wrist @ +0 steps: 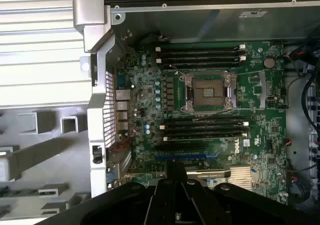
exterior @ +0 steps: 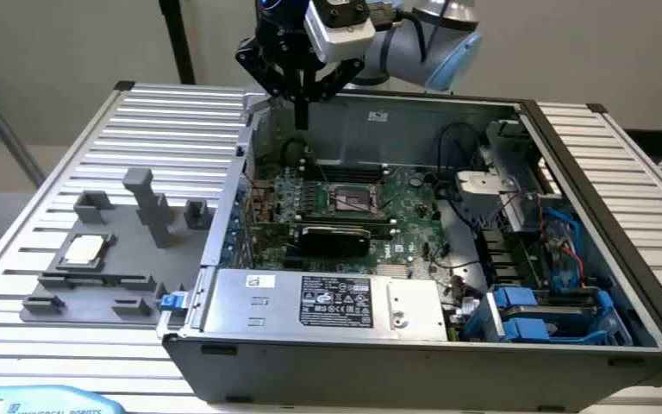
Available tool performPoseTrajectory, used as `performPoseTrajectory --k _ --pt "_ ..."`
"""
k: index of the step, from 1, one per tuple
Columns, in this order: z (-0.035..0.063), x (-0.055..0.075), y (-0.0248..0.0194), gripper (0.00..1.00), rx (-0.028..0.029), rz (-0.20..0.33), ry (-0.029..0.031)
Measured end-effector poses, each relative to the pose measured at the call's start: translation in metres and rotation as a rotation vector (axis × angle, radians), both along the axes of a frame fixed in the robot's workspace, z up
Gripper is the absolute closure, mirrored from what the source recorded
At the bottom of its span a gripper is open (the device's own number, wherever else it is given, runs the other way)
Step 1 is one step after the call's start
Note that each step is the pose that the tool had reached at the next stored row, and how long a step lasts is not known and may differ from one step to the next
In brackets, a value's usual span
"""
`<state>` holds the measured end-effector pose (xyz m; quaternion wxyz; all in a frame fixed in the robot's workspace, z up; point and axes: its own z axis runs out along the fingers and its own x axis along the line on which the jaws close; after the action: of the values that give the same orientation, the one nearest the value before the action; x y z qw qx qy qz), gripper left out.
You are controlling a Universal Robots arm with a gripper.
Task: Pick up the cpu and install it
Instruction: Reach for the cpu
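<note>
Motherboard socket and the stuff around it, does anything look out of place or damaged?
Nothing stands out. The socket sits square on the board and looks empty, and the cpu lies flat in its grey fixture outside the case.

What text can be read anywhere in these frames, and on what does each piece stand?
"UNIVERSAL ROBOTS": on the pale blue item at the exterior view's lower edge, partly cut off.
"DELL", probably: white logo on the motherboard.
Power supply label: print too small to read.
Sticker on the case wall: unreadable.
</note>
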<state>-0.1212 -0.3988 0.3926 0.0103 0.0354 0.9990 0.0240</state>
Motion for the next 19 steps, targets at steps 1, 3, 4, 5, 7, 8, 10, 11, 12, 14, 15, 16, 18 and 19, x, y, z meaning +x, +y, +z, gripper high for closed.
performPoseTrajectory --k 1,3,4,5,7,8,10,11,12,14,15,16,18,19 --pt "0.0 0.0 0.0 0.89 0.0 0.0 0.0" --pt "0.0 0.0 0.0 0.89 0.0 0.0 0.0" --pt "0.0 0.0 0.0 0.89 0.0 0.0 0.0" --pt "0.0 0.0 0.0 0.89 0.0 0.0 0.0" --pt "0.0 0.0 0.0 0.89 0.0001 0.0 0.0" --pt "0.0 0.0 0.0 0.89 0.0 0.0 0.0" --pt "0.0 0.0 0.0 0.89 0.0 0.0 0.0" --pt "0.0 0.0 0.0 0.89 0.0 0.0 0.0" --pt "0.0 0.0 0.0 0.89 0.0 0.0 0.0" --pt "0.0 0.0 0.0 0.89 0.0001 0.0 -0.0001" --pt "0.0 -0.001 -0.0002 0.89 0.0 0.0 0.0" --pt "0.0001 -0.003 -0.0006 0.89 -0.0002 0.0 0.0001" --pt "0.0 -0.01 -0.0033 0.89 0.0001 0.0 -0.0001" --pt "0.0 -0.014 -0.005 0.89 0.0 0.0 -0.0001"
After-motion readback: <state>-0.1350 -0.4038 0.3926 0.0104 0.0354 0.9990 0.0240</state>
